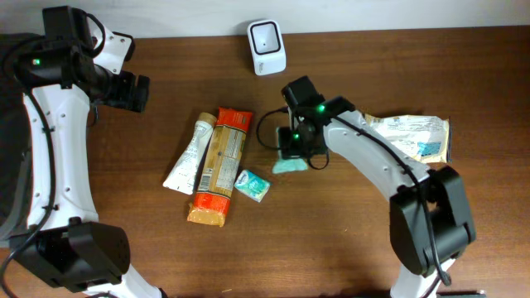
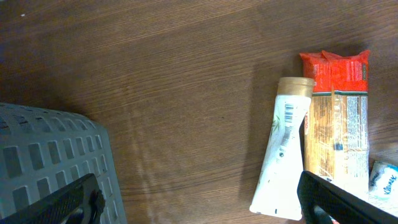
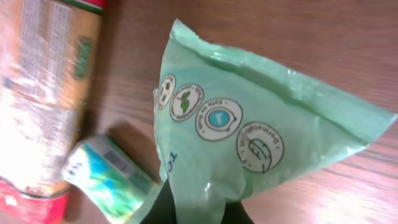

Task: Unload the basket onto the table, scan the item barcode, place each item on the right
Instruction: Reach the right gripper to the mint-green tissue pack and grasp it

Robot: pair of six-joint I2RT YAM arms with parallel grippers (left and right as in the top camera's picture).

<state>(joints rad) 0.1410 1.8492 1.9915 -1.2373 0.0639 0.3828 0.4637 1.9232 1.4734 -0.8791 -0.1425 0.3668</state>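
**A:** What is the right gripper [image 3: 194, 211] doing?

**B:** Its jaws are pinching tight on one edge of the green packet [image 3: 249, 137]. The packet is held up above the middle of the table [image 1: 166, 248], just right of the small tissue pack [image 1: 252, 185]. It is well apart from the white scanner [image 1: 267, 47] at the far edge.

**A:** And the left gripper [image 2: 199, 193]?

**B:** It is hanging with its jaws spread wide, touching nothing. Below it the white tube [image 2: 283, 155] and the cracker pack [image 2: 336, 124] are lying side by side.

**A:** Any containers?

**B:** A grey slotted basket [image 2: 56, 162] is showing in the corner of the left wrist view. Only its wall is showing, so I cannot tell what it holds. A crinkled bag [image 1: 414, 136] is lying at the right of the table.
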